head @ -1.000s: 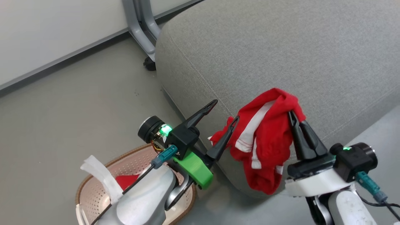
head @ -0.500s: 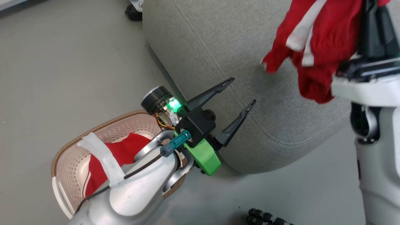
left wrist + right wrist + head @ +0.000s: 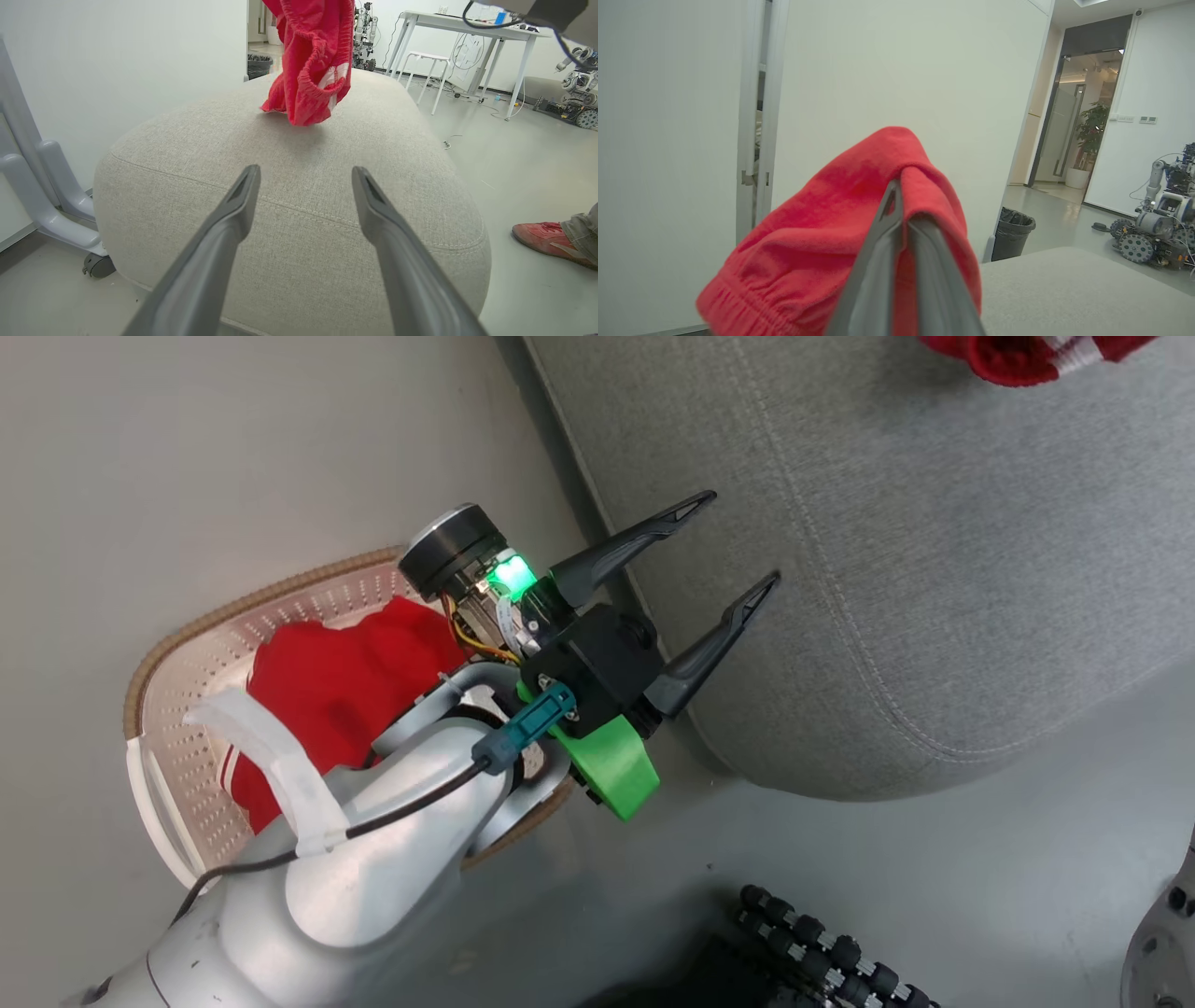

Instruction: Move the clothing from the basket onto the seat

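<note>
A red garment with white panels [image 3: 310,60] hangs over the grey seat [image 3: 289,210], its lower end at or just above the cushion top. My right gripper [image 3: 895,191] is shut on a fold of that garment [image 3: 831,233]. A bit of it shows at the head view's top edge [image 3: 1018,355]. My left gripper [image 3: 742,537] stands open with nothing in it beside the seat's rounded corner [image 3: 934,616], above the basket's right side. A second red garment [image 3: 327,691] lies in the cream basket [image 3: 177,644]; my left forearm hides part of it.
A person's red shoe [image 3: 542,235] is on the floor right of the seat. A grey frame leg with a caster [image 3: 51,210] stands at its left. Black rollers [image 3: 822,943] sit below the seat's corner. A bin [image 3: 1011,233] and another wheeled robot [image 3: 1157,219] are beyond.
The head camera has turned, so the picture has shifted. My right gripper has carried the garment farther over the seat, nearly out of the head view. The left gripper stays open.
</note>
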You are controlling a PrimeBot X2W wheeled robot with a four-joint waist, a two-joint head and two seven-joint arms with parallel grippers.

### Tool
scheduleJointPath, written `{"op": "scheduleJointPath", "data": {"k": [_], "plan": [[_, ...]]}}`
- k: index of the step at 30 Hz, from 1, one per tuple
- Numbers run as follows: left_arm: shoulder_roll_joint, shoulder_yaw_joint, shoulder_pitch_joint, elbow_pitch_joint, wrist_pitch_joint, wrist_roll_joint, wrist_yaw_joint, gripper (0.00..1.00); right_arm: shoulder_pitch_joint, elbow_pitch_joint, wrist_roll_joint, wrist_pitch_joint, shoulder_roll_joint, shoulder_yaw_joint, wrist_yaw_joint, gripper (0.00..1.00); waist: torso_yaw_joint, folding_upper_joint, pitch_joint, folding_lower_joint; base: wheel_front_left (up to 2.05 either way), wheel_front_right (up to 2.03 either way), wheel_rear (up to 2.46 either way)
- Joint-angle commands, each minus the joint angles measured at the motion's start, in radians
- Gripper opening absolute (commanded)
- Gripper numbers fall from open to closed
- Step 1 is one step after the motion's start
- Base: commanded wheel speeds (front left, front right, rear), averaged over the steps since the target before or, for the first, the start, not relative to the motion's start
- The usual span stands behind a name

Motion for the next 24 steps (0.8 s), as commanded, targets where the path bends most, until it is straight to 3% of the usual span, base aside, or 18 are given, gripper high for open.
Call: {"op": "scheduleJointPath", "data": {"k": [1,13,14,15,20,24], "plan": [[0.015,0.003,-0.024,-0.006,0.007,0.012,0.002,1.0,-0.001,0.024,-0.015,-0.003,-0.009,-0.026,-0.001,0.0,0.045,0.0,0.1,-0.0002,0.0,0.0,0.0],[0.02,-0.037,0.022,-0.013,0.02,0.0,0.006,1.0,0.011,0.269,-0.13,-0.003,0.071,-0.31,-0.001,0.01,0.063,0.0,0.129,-0.0002,0.0,0.0,0.0],[0.015,-0.038,0.024,-0.01,0.015,-0.003,0.007,1.0,0.01,0.277,-0.14,-0.003,0.076,-0.332,-0.001,0.41,0.068,0.0,0.122,-0.0002,0.0,0.0,0.0],[0.008,-0.04,0.029,-0.004,0.007,-0.007,0.009,1.0,0.009,0.276,-0.156,-0.003,0.081,-0.359,-0.001,1.0,0.074,0.0,0.111,-0.0002,0.0,0.0,0.0],[-0.016,-0.032,0.056,0.048,-0.054,-0.036,0.018,1.0,0.061,0.264,-0.202,-0.003,0.104,-0.371,-0.001,1.0,0.103,0.0,0.027,-0.0002,0.0,0.0,0.0],[-0.05,-0.001,0.098,0.107,-0.129,-0.096,0.025,1.0,0.148,0.257,-0.231,-0.003,0.113,-0.281,-0.001,1.0,0.135,0.0,-0.067,-0.0002,0.0,0.0,0.0]]}}
